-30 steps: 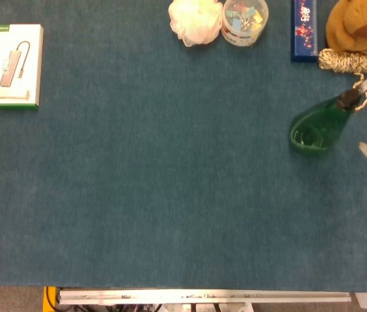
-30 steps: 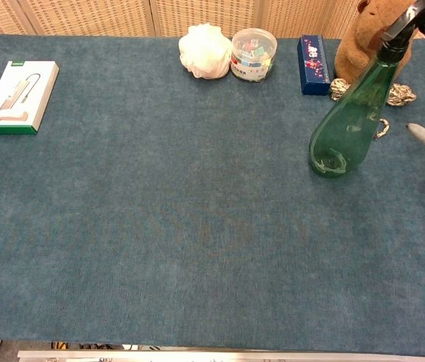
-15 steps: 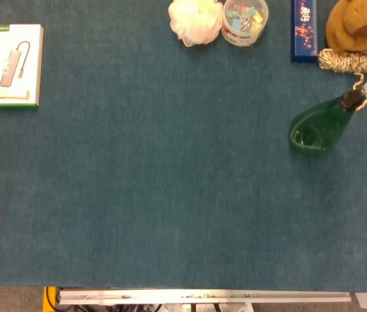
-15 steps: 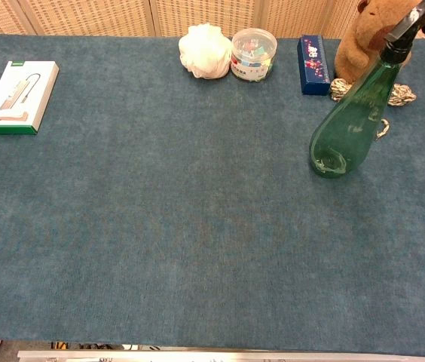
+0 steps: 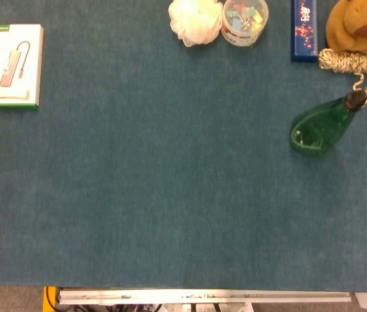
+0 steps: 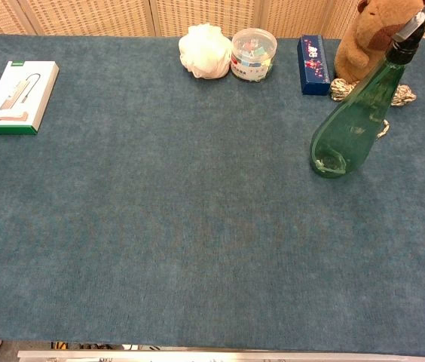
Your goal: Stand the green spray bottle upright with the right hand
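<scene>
Currently the bottle [image 6: 352, 121] stands upright on the table [image 6: 160, 226], unheld; neither hand is visible, so finger state is unknown. Tall and narrow-topped: a bump could topple it.

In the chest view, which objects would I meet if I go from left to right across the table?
White flat box with green edge → white fluffy ball → clear round tub of coloured clips → dark blue rectangular box → green spray bottle, standing upright.

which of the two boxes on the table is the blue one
The narrow blue box at the back right, beside the stuffed bear; the other box, far left, is white with green edging.
</scene>
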You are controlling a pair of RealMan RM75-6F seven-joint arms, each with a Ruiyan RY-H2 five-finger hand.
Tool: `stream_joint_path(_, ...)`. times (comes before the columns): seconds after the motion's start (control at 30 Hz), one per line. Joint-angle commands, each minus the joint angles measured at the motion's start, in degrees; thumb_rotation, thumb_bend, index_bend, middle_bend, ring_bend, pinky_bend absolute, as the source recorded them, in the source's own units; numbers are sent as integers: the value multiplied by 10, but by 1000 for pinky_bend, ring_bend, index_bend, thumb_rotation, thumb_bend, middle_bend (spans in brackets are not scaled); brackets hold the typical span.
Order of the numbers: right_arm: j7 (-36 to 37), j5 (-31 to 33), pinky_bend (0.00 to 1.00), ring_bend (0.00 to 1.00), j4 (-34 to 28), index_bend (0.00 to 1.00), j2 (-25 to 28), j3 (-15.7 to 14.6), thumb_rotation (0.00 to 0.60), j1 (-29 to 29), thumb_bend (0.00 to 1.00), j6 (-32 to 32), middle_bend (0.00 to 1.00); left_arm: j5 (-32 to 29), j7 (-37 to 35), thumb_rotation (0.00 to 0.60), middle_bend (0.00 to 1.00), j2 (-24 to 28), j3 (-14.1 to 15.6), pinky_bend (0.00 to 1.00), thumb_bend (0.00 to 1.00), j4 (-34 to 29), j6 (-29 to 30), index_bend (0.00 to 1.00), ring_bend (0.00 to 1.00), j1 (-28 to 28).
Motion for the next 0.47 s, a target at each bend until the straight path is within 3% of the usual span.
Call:
stream_joint_path(0.03,-120,77,188,68,-109,116,72,-5,600,-24,0,-54,166,-2,-1,600,429,1,-1,460,0,0,-2,501,322,-1)
stream_joint_path(0.23,-193,127,186,69,-153,116,91,0,600,-30,0,-60,166,0,-7,600,429,4,-1,460,0,-4,-2,501,322,0)
stream_joint_path(0.47,-192,137,186,68,-174,121,103,0,600,-32,0,-71,166,-4,-10,600,429,4,-2,460,0,-3,-4,501,322,0)
